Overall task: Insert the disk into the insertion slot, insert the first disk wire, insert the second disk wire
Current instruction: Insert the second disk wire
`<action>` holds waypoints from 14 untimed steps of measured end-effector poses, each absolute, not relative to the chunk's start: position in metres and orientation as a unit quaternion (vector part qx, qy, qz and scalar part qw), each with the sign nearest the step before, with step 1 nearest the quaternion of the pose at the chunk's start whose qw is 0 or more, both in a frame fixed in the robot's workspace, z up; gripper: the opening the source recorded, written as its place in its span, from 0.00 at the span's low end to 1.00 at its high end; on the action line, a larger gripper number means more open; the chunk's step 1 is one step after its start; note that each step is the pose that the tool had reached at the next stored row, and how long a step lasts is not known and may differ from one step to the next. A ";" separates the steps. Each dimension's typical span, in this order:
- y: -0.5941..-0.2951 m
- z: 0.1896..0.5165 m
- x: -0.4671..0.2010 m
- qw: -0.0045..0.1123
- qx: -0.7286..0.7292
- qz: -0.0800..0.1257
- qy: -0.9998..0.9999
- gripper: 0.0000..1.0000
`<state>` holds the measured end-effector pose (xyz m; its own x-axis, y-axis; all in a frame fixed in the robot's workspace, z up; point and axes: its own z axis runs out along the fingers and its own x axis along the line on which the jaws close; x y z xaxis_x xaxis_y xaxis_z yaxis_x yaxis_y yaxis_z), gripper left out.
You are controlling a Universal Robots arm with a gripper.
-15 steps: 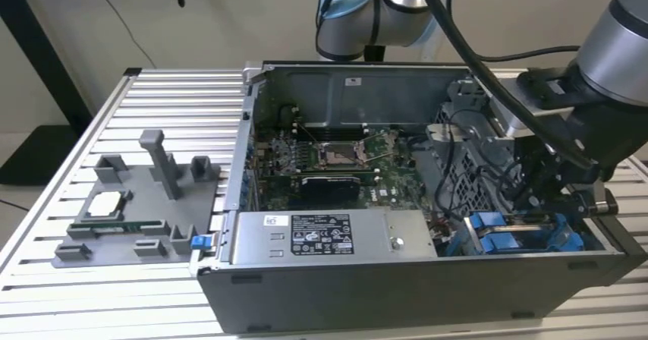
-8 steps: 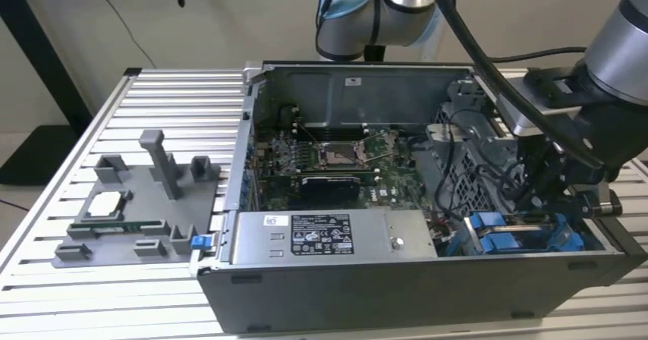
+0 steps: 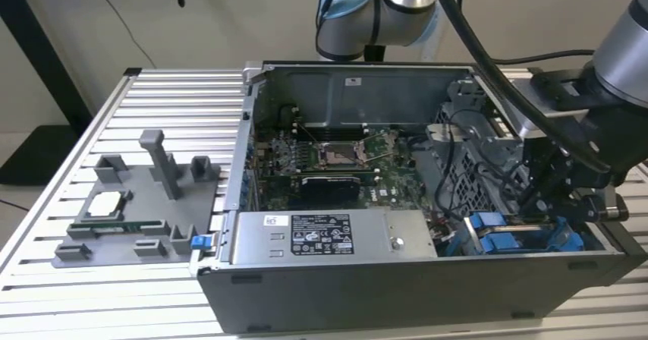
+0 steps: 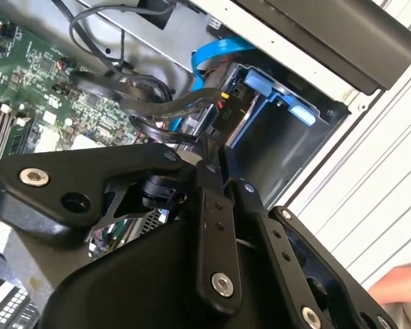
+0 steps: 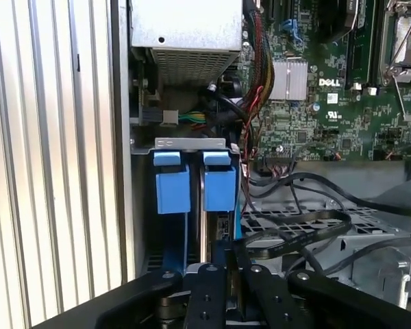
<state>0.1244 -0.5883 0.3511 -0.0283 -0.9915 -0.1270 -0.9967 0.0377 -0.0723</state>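
The disk (image 5: 219,226) stands on edge in the insertion slot (image 5: 192,143), at the case corner next to the power supply (image 3: 329,236). Its blue carrier tab (image 5: 220,184) sits just below the slot's metal lip, beside a second blue tab (image 5: 172,186). In the exterior view, both blue carriers (image 3: 511,237) show at the case corner on that view's right of the power supply.

The gripper (image 5: 229,274) is directly over the disk's exposed edge, on the side away from the power supply. Its fingers (image 5: 204,291) stand close together around a narrow dark part. You cannot tell from these views whether that part is a wire plug or the disk edge itself, nor whether the grip is firm.

A bundle of black cables (image 4: 157,103) and a blue ribbon wire (image 4: 216,51) cross just beside the slot, between the disk and the motherboard (image 3: 324,158). If you are seating a plug here, keep it square to the disk's connector edge and press straight along the slot. Keep the loose cables out from under the fingers, since a trapped cable would probably tilt the plug.
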 end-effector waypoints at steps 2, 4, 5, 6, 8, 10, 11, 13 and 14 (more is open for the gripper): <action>-0.588 0.351 0.125 0.071 -0.690 0.018 0.720 0.00; -0.588 0.350 0.125 0.071 -0.686 0.017 0.724 0.00; -0.588 0.350 0.125 0.071 -0.685 0.017 0.725 0.00; -0.588 0.349 0.125 0.071 -0.683 0.017 0.727 0.00; -0.588 0.348 0.125 0.071 -0.680 0.017 0.729 0.00; -0.588 0.348 0.125 0.071 -0.679 0.017 0.731 0.00; -0.588 0.347 0.125 0.071 -0.678 0.017 0.732 0.00; -0.587 0.347 0.125 0.071 -0.677 0.017 0.733 0.00; -0.587 0.347 0.125 0.071 -0.676 0.017 0.733 0.00</action>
